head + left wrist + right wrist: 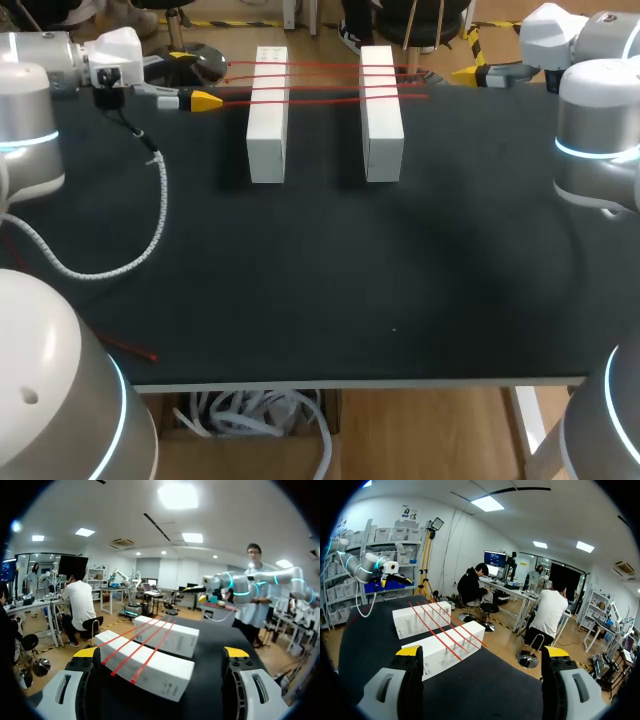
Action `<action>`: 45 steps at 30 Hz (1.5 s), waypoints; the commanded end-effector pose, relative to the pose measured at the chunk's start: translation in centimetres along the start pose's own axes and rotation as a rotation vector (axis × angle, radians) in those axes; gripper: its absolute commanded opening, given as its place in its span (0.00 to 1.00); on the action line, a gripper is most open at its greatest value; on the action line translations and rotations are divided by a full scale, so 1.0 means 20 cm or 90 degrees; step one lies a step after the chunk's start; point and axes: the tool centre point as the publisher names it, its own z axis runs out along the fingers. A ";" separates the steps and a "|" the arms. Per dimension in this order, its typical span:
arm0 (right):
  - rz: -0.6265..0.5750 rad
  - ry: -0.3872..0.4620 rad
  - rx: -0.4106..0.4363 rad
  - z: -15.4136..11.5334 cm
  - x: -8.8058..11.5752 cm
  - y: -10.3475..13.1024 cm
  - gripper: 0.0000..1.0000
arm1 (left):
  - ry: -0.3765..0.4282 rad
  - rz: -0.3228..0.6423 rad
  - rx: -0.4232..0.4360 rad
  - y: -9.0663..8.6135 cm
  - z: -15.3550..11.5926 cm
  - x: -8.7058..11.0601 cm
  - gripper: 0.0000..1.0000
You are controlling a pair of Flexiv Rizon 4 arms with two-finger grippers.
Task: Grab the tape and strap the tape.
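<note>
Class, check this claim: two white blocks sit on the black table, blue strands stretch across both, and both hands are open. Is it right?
Not quite: the strands are red, not blue, as the head view shows. The rest holds: two white blocks sit on the black table, and the left hand and right hand are open.

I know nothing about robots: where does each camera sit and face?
Head view: above and behind the robot, looking down on the table, white blocks and red tape; left arm and right arm enter from the sides.
Left wrist view: on the left arm, past its open left end effector, over the blocks, toward the right arm.
Right wrist view: on the right arm, past its open right end effector, toward the left arm.
Wrist views share the blocks and tape, seen from opposite ends.
</note>
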 end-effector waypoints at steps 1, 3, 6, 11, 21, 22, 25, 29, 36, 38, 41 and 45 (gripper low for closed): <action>0.000 -0.001 -0.003 0.00 0.00 -0.01 1.00 | 0.002 0.000 0.001 0.00 0.00 -0.01 1.00; 0.000 -0.001 -0.003 0.00 0.00 -0.01 1.00 | 0.002 0.000 0.001 0.00 0.00 -0.01 1.00; 0.000 -0.001 -0.003 0.00 0.00 -0.01 1.00 | 0.002 0.000 0.001 0.00 0.00 -0.01 1.00; 0.000 -0.001 -0.003 0.00 0.00 -0.01 1.00 | 0.002 0.000 0.001 0.00 0.00 -0.01 1.00; 0.000 -0.001 -0.003 0.00 0.00 -0.01 1.00 | 0.032 0.050 -0.026 0.00 -0.01 -0.03 1.00; 0.000 -0.001 -0.003 0.00 0.00 -0.01 1.00 | 0.040 0.064 -0.033 0.00 0.00 -0.03 1.00; 0.000 -0.001 -0.003 0.00 0.00 -0.01 1.00 | 0.083 0.113 -0.037 -0.01 0.01 -0.05 1.00; 0.000 -0.001 -0.003 0.00 0.00 -0.01 1.00 | 0.135 0.141 -0.015 0.03 0.02 -0.08 1.00; 0.000 -0.001 -0.003 0.00 0.00 -0.01 1.00 | 0.178 0.181 0.035 0.10 0.07 -0.13 1.00; 0.000 -0.001 -0.003 0.00 0.00 -0.01 1.00 | 0.187 0.193 0.043 0.12 0.09 -0.14 1.00; 0.000 -0.001 -0.003 0.00 0.00 -0.01 1.00 | 0.204 0.199 0.052 0.14 0.12 -0.15 1.00; 0.000 -0.001 -0.003 0.00 0.00 -0.01 1.00 | 0.219 0.206 0.058 0.15 0.13 -0.16 0.99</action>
